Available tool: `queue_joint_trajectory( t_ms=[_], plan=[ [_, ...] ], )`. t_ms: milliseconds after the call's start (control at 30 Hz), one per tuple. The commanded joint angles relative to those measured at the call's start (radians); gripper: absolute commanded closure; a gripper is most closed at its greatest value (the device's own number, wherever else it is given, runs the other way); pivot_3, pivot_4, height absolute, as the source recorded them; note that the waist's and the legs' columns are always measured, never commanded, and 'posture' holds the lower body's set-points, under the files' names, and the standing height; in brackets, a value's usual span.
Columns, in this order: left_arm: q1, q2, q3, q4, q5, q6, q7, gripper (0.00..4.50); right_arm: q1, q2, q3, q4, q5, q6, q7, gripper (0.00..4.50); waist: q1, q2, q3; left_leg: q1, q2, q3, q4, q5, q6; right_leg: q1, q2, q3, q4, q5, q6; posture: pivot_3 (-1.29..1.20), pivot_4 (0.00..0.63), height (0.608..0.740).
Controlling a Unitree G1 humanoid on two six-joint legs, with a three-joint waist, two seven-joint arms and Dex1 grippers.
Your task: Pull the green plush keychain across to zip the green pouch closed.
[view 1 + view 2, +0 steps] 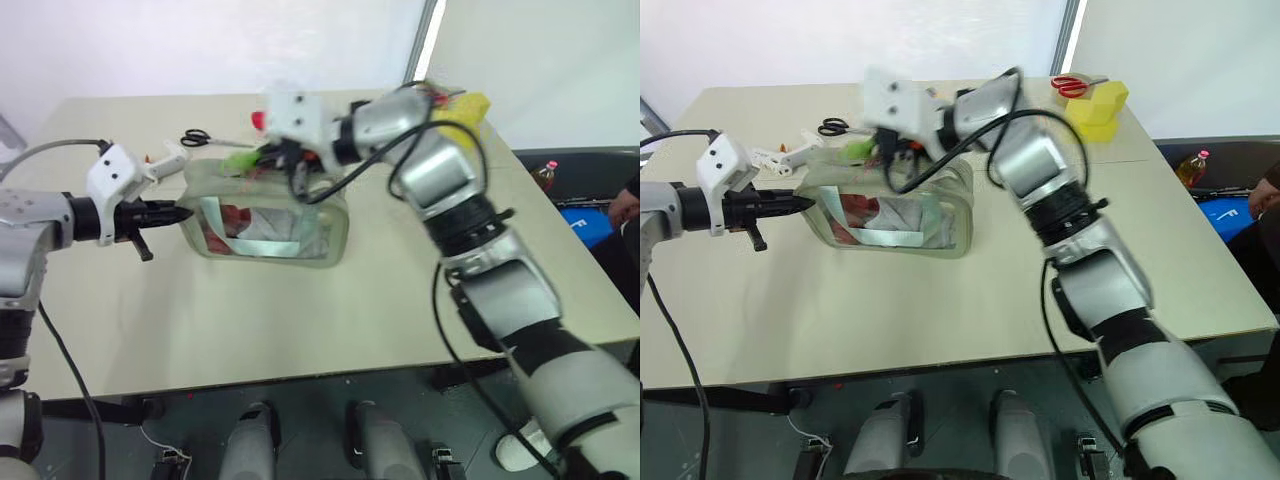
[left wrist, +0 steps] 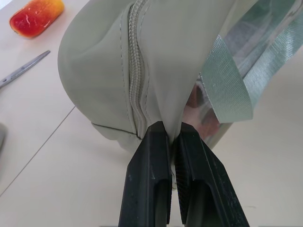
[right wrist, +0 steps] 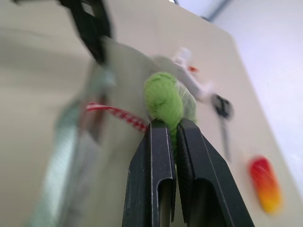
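Pinching fuzzy green plush keychain [image 3: 163, 101], right claw [image 3: 173, 125]; left claw [image 2: 171, 130] grips soft green pouch [image 2: 109, 71].

Pale sage-green fabric pouch with clear front window [image 1: 265, 225] stands near the middle of the beige desk [image 1: 300, 320], nearer its far edge. Left gripper [image 2: 173, 135] sits at the pouch's left end, pinching the fabric beside the zipper. Small lime-green fuzzy plush keychain [image 3: 163, 101] sits on top of the pouch, right gripper [image 3: 174, 124] clamped on it from the right. Black-handled scissors [image 1: 197, 137] lie behind the pouch, toward the far edge. Yellow block-shaped toy [image 1: 1098, 103] rests at the far right corner, red-handled scissors [image 1: 1072, 84] beside it.
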Motion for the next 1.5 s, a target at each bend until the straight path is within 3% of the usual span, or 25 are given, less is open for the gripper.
queue_joint_trajectory(
  t_ms=[33, 267, 433, 600, 700, 900, 1000, 1133, 1300, 1400, 1500],
  plan=[
    [-0.004, 0.01, 0.008, -0.021, 0.003, 0.0, 0.0, 4.5, 0.013, -0.109, -0.079, -0.107, -0.02, 0.068, -0.033, 4.47, 0.001, 0.0, 0.0, 0.0, 0.0, 0.0, 0.0, 0.0, 0.0, -0.001, 0.0, 0.0, 0.0, 0.0, 0.0, 0.0, 0.15, 0.74],
    [-0.016, -0.001, -0.013, -0.01, 0.007, 0.001, -0.01, 4.5, 0.188, -0.34, -0.115, -0.241, -0.097, 0.141, -0.083, 4.47, 0.013, 0.0, 0.0, 0.0, 0.001, 0.003, -0.002, 0.0, 0.001, -0.004, 0.0, 0.002, 0.001, 0.0, 0.0, 0.0, 0.15, 0.74],
    [-0.037, -0.012, -0.037, -0.005, 0.007, 0.003, -0.025, 4.5, 0.346, -0.382, -0.145, -0.253, -0.103, 0.171, -0.158, 4.47, 0.015, 0.0, 0.0, 0.0, 0.001, 0.005, -0.001, 0.001, 0.001, -0.004, 0.0, 0.004, 0.001, 0.0, 0.0, 0.0, 0.15, 0.74],
    [-0.048, -0.016, -0.046, -0.006, 0.009, 0.009, -0.03, 4.5, 0.482, -0.286, -0.168, -0.234, -0.049, 0.212, -0.233, 4.47, 0.014, 0.0, 0.0, 0.001, 0.002, 0.005, 0.001, 0.001, 0.002, -0.003, 0.0, 0.004, 0.001, 0.001, -0.001, 0.0, 0.15, 0.74],
    [-0.045, -0.021, -0.05, -0.014, 0.008, 0.012, -0.032, 4.5, 0.556, -0.167, -0.157, -0.199, -0.012, 0.181, -0.279, 4.47, 0.013, -0.001, 0.0, 0.001, 0.002, 0.005, 0.001, 0.002, 0.003, -0.002, 0.001, 0.004, 0.001, 0.001, -0.002, 0.0, 0.15, 0.74],
    [-0.044, -0.021, -0.048, -0.024, 0.004, 0.024, -0.037, 4.5, 0.548, 0.0, -0.192, -0.101, 0.042, 0.163, -0.364, 4.47, 0.013, 0.0, 0.0, 0.003, 0.003, 0.005, 0.002, 0.002, 0.003, 0.001, 0.001, 0.004, 0.001, 0.002, -0.002, 0.0, 0.15, 0.74],
    [-0.033, -0.021, -0.044, -0.039, 0.0, 0.031, -0.035, 4.5, 0.561, 0.016, -0.156, -0.076, 0.025, 0.141, -0.359, 4.47, 0.013, 0.0, 0.0, 0.003, 0.003, 0.005, 0.002, 0.002, 0.003, 0.001, 0.001, 0.004, 0.0, 0.002, -0.002, 0.0, 0.15, 0.74],
    [-0.021, -0.021, -0.037, -0.057, -0.003, 0.04, -0.031, 4.5, 0.593, -0.054, -0.043, -0.004, -0.096, -0.013, -0.341, 4.47, 0.014, 0.0, 0.0, 0.003, 0.003, 0.005, 0.001, 0.002, 0.003, 0.001, 0.001, 0.004, 0.0, 0.001, -0.002, 0.0, 0.15, 0.74],
    [-0.015, -0.019, -0.021, -0.067, -0.006, 0.045, -0.016, 4.5, 0.561, -0.075, -0.122, -0.028, -0.028, -0.009, -0.319, 4.47, 0.012, 0.0, 0.0, 0.004, 0.003, 0.005, 0.002, 0.001, 0.002, 0.002, 0.001, 0.003, 0.0, 0.001, -0.002, 0.0, 0.15, 0.74],
    [-0.015, -0.019, -0.013, -0.063, -0.009, 0.05, -0.006, 4.5, 0.53, -0.101, -0.217, -0.156, 0.096, 0.097, -0.248, 3.49, 0.014, 0.0, 0.0, 0.004, 0.003, 0.005, 0.002, 0.002, 0.003, 0.002, 0.001, 0.003, 0.0, 0.001, -0.002, 0.0, 0.15, 0.74],
    [-0.063, -0.033, 0.027, -0.029, -0.069, 0.109, -0.007, 3.38, 0.514, -0.247, -0.275, -0.336, 0.197, 0.244, -0.106, 1.98, 0.019, 0.001, 0.0, 0.002, 0.003, 0.005, 0.002, 0.002, 0.003, 0.001, 0.001, 0.003, 0.0, 0.001, -0.002, 0.0, 0.15, 0.74]
  ],
)
